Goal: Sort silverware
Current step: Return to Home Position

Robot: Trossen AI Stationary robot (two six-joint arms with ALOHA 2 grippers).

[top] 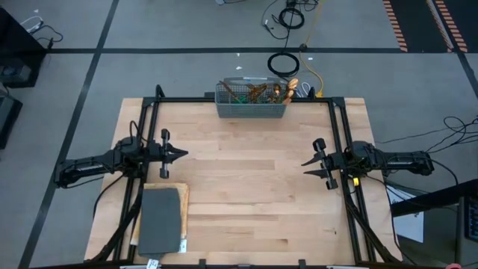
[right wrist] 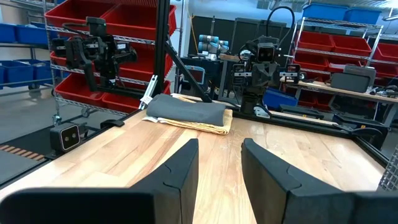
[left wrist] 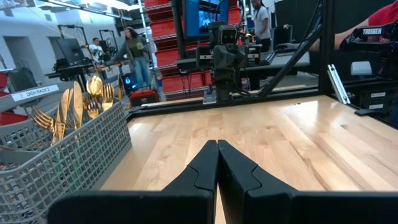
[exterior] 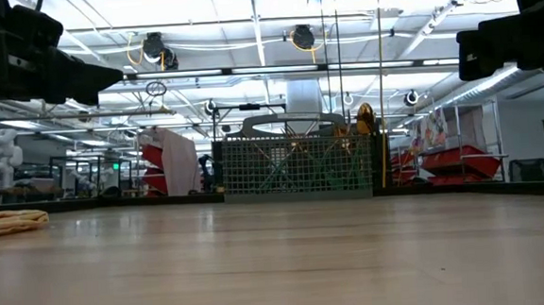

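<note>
The caddy stands at the far edge of the table, about mid-picture. Through its mesh the slim teal handles of the silverware cross at slants, and 1 gold head rises above the rim at the caddy's right end. A folded cloth lies at the left edge. The 2 arms hang high above the wood, the left gripper at top left and the right gripper at top right, tips pointing inward, well apart. Red bins show behind
</note>
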